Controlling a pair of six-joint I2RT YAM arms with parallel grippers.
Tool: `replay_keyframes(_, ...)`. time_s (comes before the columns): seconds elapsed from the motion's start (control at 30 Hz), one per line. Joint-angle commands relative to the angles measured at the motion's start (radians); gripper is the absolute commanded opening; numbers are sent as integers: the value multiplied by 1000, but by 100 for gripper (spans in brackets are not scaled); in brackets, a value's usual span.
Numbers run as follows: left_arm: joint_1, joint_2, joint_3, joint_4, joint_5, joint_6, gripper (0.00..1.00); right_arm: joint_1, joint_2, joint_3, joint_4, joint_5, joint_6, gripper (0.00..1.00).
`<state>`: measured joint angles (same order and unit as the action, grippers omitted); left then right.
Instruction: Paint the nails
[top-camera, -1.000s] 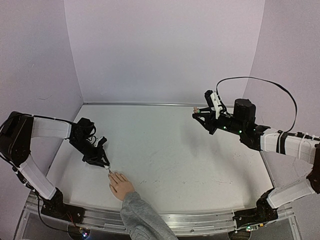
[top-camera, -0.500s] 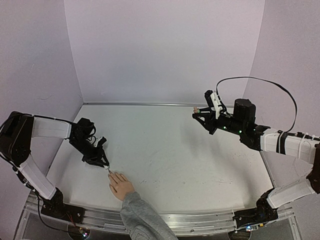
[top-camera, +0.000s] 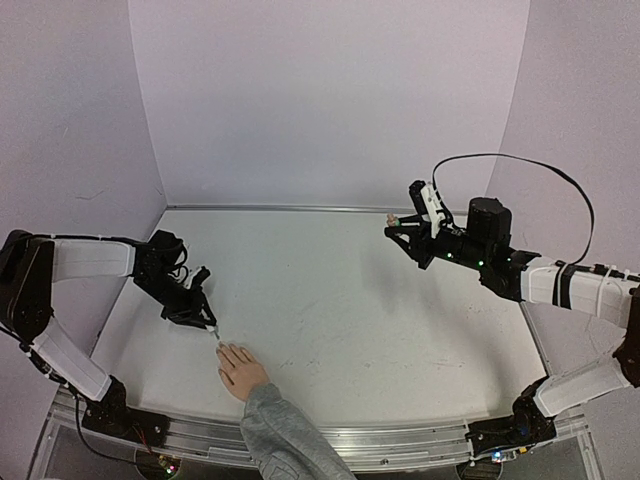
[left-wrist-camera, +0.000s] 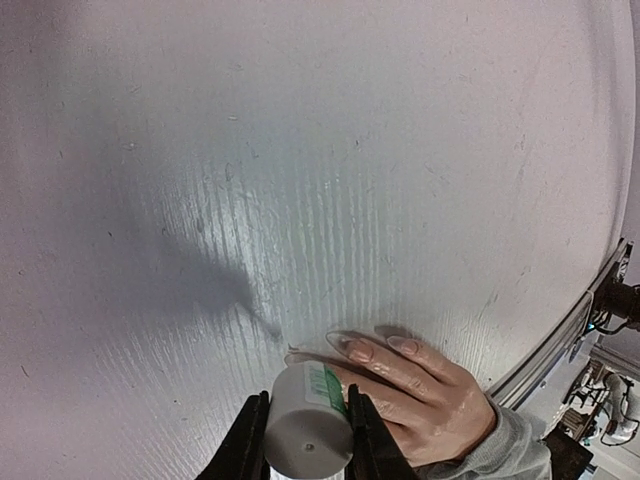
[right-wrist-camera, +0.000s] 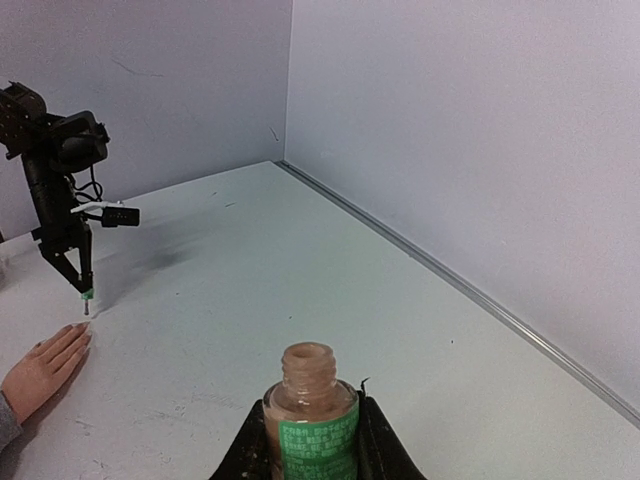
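Note:
A flesh-coloured hand (top-camera: 243, 372) with a grey knit sleeve (top-camera: 285, 432) lies palm down at the table's near edge. Its pale nails (left-wrist-camera: 358, 350) show in the left wrist view. My left gripper (top-camera: 204, 319) is shut on a white cylindrical brush cap (left-wrist-camera: 308, 420) with a green label. The cap's tip sits right at the fingertips, and the brush itself is hidden behind the cap. My right gripper (top-camera: 400, 226) is held above the far right of the table. It is shut on an open bottle of beige nail polish (right-wrist-camera: 312, 410) with a green label, held upright.
The white table (top-camera: 340, 300) is walled by pale lilac panels on three sides. A metal rail (top-camera: 400, 440) runs along the near edge. The left arm (right-wrist-camera: 55, 190) and the hand (right-wrist-camera: 40, 370) also show far off in the right wrist view.
My left arm has shifted slightly to the left and away from the hand, with the cap's tip still by the fingertips. The right arm and the bottle have not moved.

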<state>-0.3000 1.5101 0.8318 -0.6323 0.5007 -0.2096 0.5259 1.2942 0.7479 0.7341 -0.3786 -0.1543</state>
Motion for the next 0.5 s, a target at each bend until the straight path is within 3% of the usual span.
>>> replay_keyframes(0.0,4,-20,25,-21,46,-4,0,-7,-20,8,71,-23,15,0)
replay_keyframes(0.47,-14,23,36,-17,69,4,0,-6,-23,5,71,-25,15,0)
